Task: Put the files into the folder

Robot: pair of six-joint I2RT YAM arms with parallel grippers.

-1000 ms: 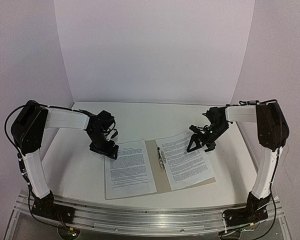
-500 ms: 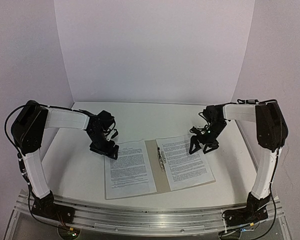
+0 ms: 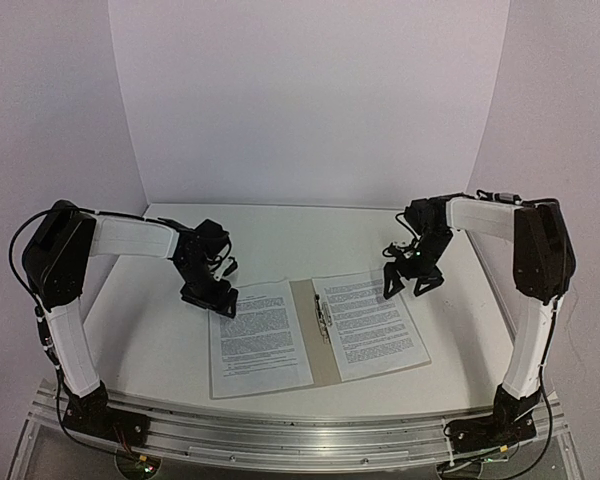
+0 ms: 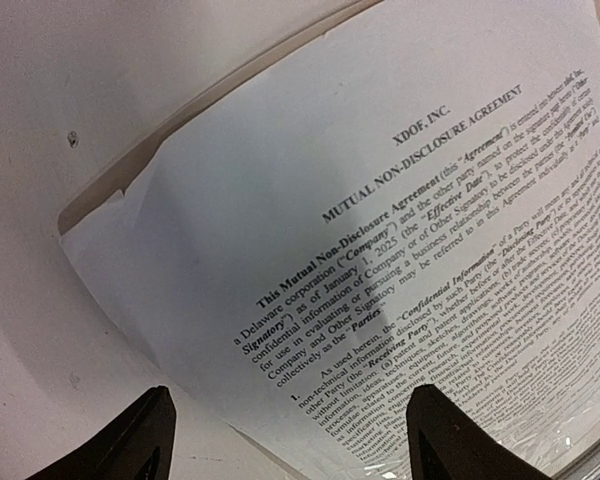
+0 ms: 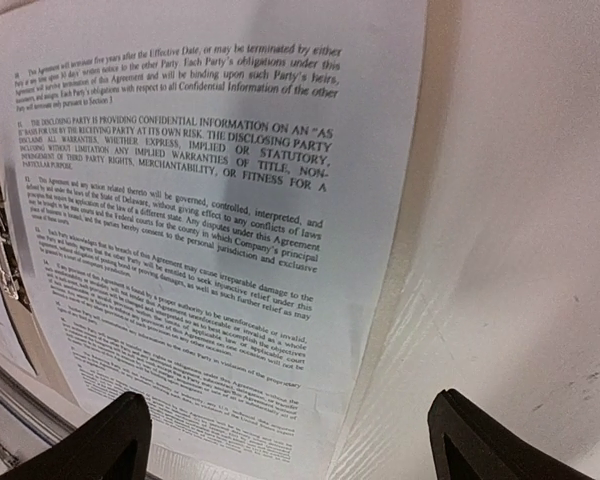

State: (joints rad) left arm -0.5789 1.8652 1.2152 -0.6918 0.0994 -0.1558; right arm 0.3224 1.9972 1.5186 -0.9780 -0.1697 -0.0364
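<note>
The tan folder (image 3: 302,335) lies open on the table, with its metal fastener (image 3: 322,320) along the fold. One white printed sheet (image 3: 258,338) lies on its left half and the other sheet (image 3: 372,325) on its right half. My left gripper (image 3: 218,303) is open and empty, low over the left sheet's far left corner. In the left wrist view that sheet (image 4: 380,200) fills the frame, with the folder edge (image 4: 95,200) showing beyond it. My right gripper (image 3: 405,290) is open and empty at the right sheet's far right corner. The right wrist view shows that sheet (image 5: 180,220) and the fastener (image 5: 0,245).
White walls close in the table (image 3: 300,235) at the back and on both sides. A metal rail (image 3: 300,430) runs along the near edge by the arm bases. Bare white table (image 5: 540,200) lies to the right of the folder.
My right gripper has moved back and to the right, off the right sheet towards its far corner. The right sheet has turned slightly and lies straighter in the folder. The left arm has not moved.
</note>
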